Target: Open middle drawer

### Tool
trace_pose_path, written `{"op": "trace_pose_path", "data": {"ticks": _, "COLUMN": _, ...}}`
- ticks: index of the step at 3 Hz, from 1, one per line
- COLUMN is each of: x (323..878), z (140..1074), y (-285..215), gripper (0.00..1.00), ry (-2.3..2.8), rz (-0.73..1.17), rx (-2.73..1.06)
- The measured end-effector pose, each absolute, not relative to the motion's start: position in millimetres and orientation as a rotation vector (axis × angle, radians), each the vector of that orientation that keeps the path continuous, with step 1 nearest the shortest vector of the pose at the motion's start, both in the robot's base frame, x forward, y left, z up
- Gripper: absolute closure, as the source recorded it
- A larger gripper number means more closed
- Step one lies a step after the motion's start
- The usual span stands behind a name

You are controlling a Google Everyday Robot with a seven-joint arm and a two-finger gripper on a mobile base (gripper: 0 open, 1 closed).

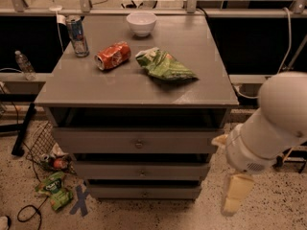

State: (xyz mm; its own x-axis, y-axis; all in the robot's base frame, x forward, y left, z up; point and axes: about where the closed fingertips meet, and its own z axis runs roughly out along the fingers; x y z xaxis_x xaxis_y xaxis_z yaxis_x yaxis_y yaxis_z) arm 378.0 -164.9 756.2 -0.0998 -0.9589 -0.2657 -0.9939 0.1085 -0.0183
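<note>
The grey cabinet [120, 92] has three drawers stacked at its front. The middle drawer [110, 170] is a flat grey front with a small round knob [142, 173] at its centre. It sits below the taller top drawer [96, 140] and above the lowest drawer [115, 191]. A dark gap shows above each front. My gripper [235, 195] hangs from the white arm [273, 123] at the lower right. It is just off the cabinet's right front corner, at about the height of the lower drawers, and touches no drawer.
On the cabinet top stand a white bowl [141, 23], a blue can [76, 35], a tipped red can [112, 55] and a green chip bag [165, 65]. Litter, a wire basket [41, 140] and cables lie on the floor at the left. A water bottle [24, 65] stands at the far left.
</note>
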Motion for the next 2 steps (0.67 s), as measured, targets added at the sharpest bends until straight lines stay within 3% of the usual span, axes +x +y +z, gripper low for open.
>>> {"op": "trace_pose_path", "data": {"ticks": 2, "x": 391, "z": 641, "y": -131, "gripper": 0.0, "ry": 2.16, "rz": 0.391, "rx": -1.98}}
